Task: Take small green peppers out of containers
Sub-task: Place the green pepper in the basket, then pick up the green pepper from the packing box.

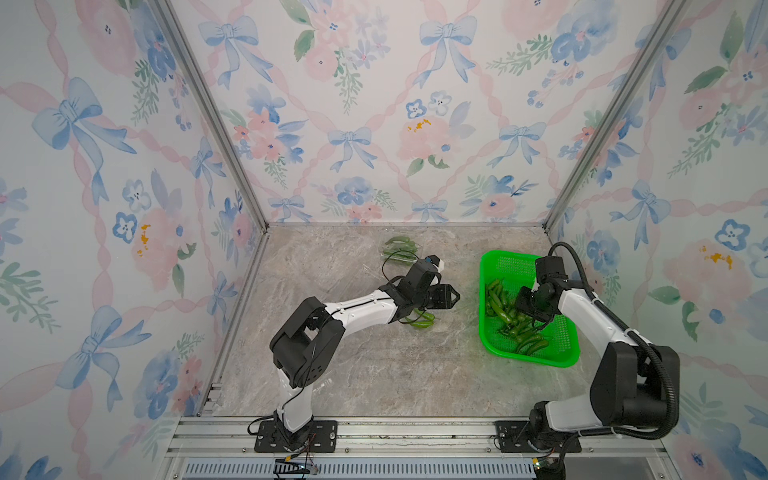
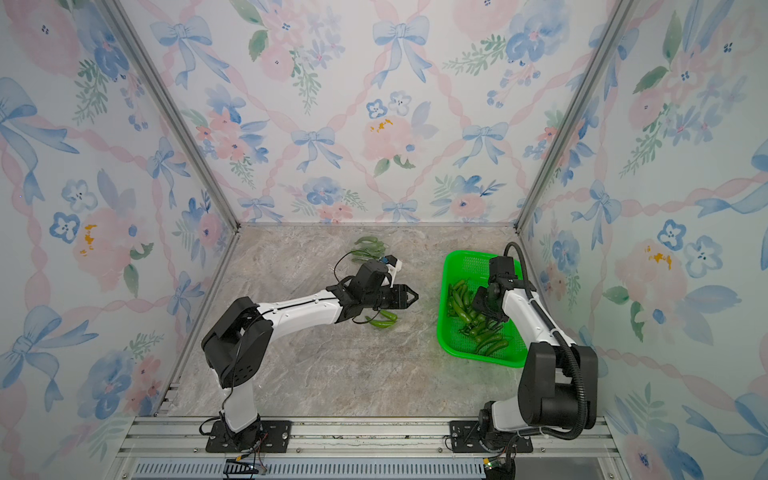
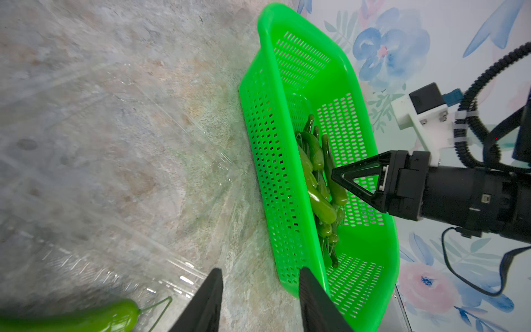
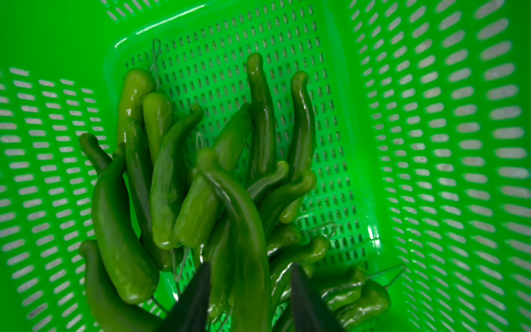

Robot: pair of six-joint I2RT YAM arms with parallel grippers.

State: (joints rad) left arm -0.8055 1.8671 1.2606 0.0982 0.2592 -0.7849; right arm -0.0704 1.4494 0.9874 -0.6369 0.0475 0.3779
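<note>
Right fingers (image 4: 192,301) stand apart, loose around a pepper (image 4: 247,230) lying atop others in the basket (image 4: 431,143). Left fingers (image 3: 207,301) are spread and empty, beside a clear container (image 3: 129,276) and another pepper (image 3: 109,316).

Glossy green peppers (image 4: 201,186) in the basket (image 4: 431,143) (others in clear containers (image 3: 100,267))
</note>
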